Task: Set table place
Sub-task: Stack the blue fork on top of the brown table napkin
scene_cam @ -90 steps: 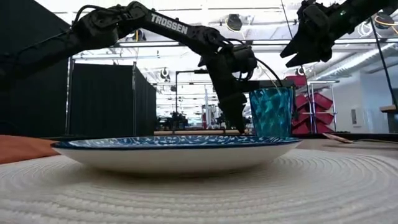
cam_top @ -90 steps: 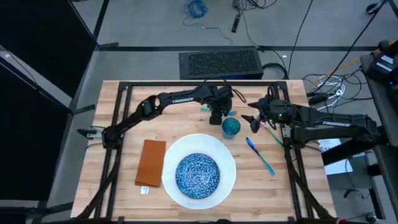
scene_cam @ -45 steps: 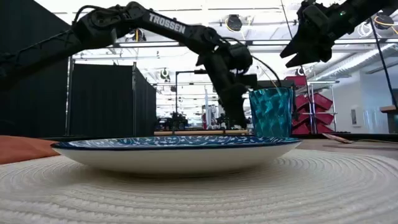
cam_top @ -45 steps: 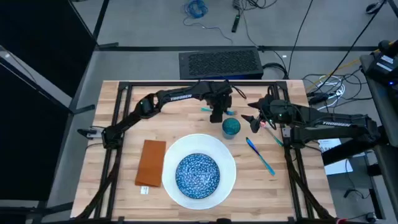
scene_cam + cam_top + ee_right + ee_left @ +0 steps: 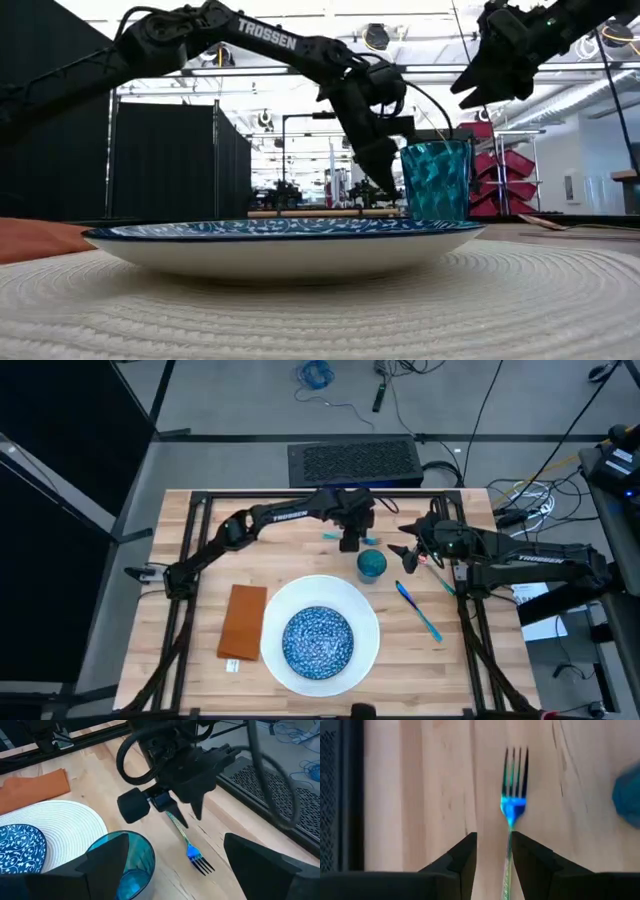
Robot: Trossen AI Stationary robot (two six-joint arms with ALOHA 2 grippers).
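Observation:
A slim teal fork (image 5: 514, 802) lies flat on the table's far middle, tines toward the right edge (image 5: 195, 854). My left gripper (image 5: 349, 544) hangs open over the handle, fingers pointing down (image 5: 190, 819) on either side of it and clear of the wood (image 5: 385, 185). Just to its near right stands the teal cup (image 5: 371, 564). My right gripper (image 5: 398, 557) waits open and raised, right of the cup. The blue speckled bowl (image 5: 318, 642) sits on the white placemat (image 5: 290, 605). The orange napkin (image 5: 242, 622) lies left of the placemat, and more teal cutlery (image 5: 418, 610) lies right of it.
Black frame rails (image 5: 200, 560) run along the table's left, far and right sides. A black box (image 5: 352, 460) stands beyond the far edge. Bare wood (image 5: 260, 555) shows between the left arm and the napkin.
My left gripper has risen a little and still stands over the fork. The cup stays where it stood.

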